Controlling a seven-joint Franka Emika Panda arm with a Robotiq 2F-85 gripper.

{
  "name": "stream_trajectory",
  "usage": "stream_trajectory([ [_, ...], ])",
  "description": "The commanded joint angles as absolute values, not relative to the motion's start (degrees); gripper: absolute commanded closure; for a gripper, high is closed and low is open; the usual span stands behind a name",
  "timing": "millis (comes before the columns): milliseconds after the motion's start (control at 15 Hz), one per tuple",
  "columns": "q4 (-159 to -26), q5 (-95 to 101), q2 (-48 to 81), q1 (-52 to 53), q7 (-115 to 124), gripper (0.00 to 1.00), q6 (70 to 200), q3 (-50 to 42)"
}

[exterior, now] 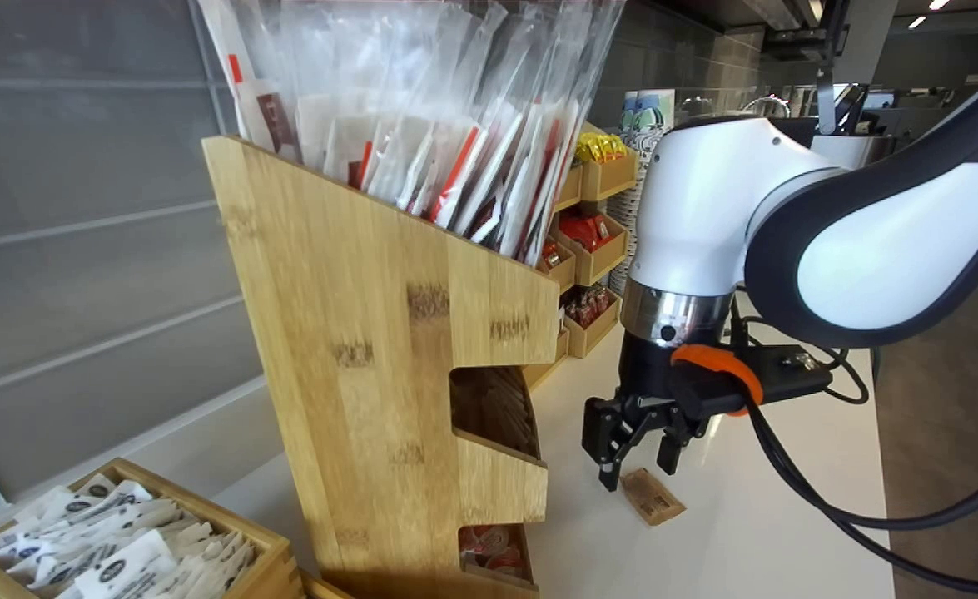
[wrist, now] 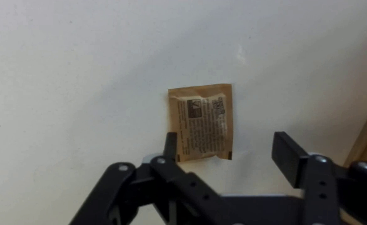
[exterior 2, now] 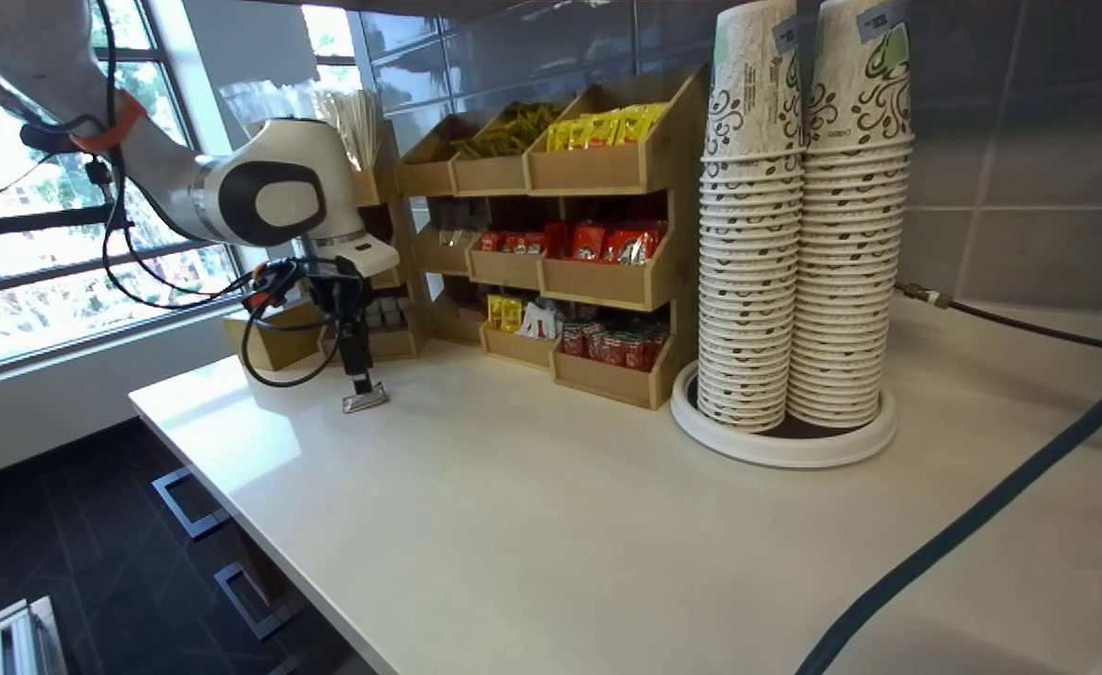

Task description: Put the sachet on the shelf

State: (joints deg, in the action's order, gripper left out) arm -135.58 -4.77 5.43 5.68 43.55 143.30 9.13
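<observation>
The sachet, a small flat brown packet with dark print, lies on the white counter. It also shows in both exterior views. My gripper is open, with nothing between its fingers. It points down just above the counter, over the sachet's near end. In the wrist view the left finger overlaps the sachet's left edge; the right finger stands well off its right side. It also shows in both exterior views. The shelf is a tall bamboo stepped organizer beside the gripper, with wrapped stirrers on top.
A similar bamboo organizer with yellow and red packets stands along the wall. Stacked paper cups stand on a round white tray. A low wooden tray holds white packets. A wooden edge shows at the wrist view's right.
</observation>
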Motion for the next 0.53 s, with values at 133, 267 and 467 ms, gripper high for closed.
stream_trajectory([
  [133,-134.90,-6.33,7.73,7.29,43.69,0.51,145.82,8.02],
  [267,-134.93,-6.15,8.00,7.42,43.80,0.64,145.92,7.86],
  [467,-134.94,-5.84,8.08,7.52,44.02,0.87,145.87,7.62],
])
